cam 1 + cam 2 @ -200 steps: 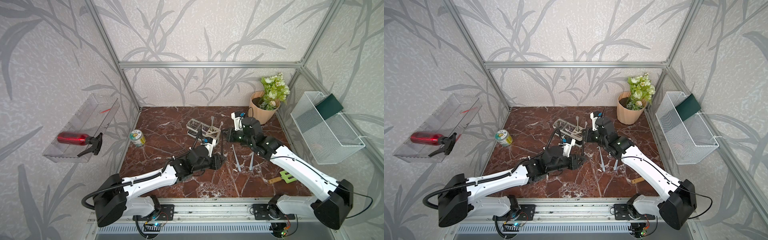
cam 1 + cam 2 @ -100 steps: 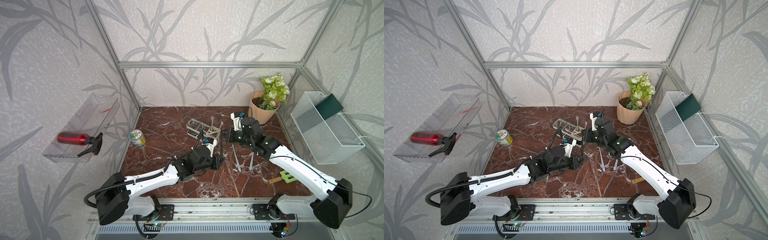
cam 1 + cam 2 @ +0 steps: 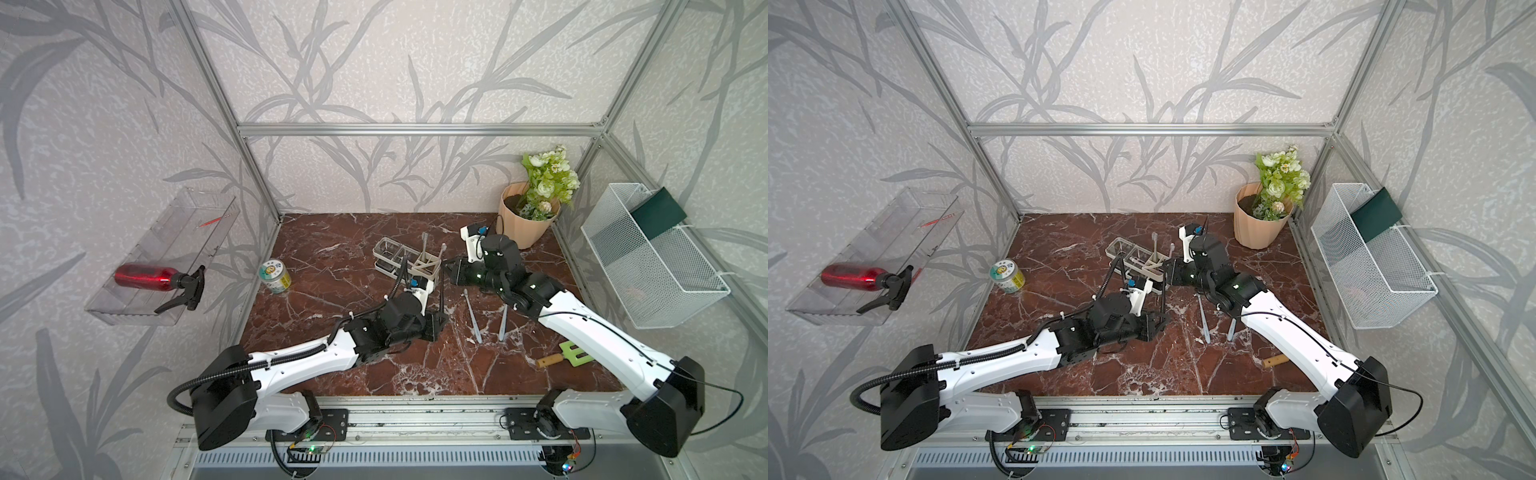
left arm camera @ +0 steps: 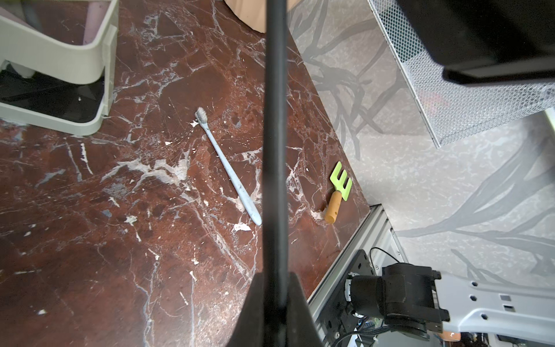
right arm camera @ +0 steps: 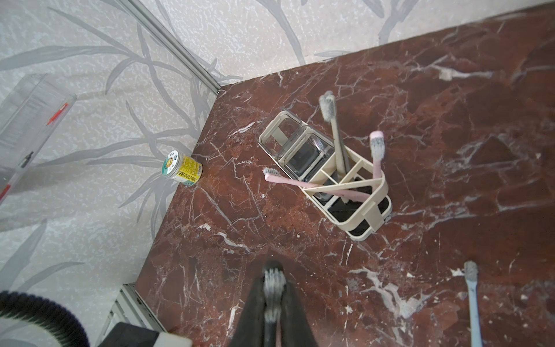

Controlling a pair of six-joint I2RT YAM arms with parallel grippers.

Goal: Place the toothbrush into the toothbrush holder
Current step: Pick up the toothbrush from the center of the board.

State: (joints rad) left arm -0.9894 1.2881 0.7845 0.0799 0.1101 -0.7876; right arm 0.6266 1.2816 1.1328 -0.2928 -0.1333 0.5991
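Left gripper (image 3: 438,322) has closed up over the last second. Its fingers are now clamped on the handle of the black toothbrush (image 3: 442,291), which is clear in the left wrist view. Right gripper (image 3: 448,269) has started to ease at the bristle end. Its fingers (image 5: 252,312) flank the head; can't tell if they're pinching or already loose.

Looks like a handover to the left arm, insertion not done yet. Brush spans between the two grippers, off the table, just beside the divider end of the toothbrush holder (image 5: 374,214).

Slots already crowded:
- grey brush (image 5: 337,141) and pink brush (image 5: 377,165) standing
- second pink one (image 5: 288,179) lying aslant across the divider

Right arm sits close to that end too and likely needs to back off. Two pale blue brushes (image 3: 471,316) and a green fork (image 3: 569,354) lie on the marble nearby, not in the path.
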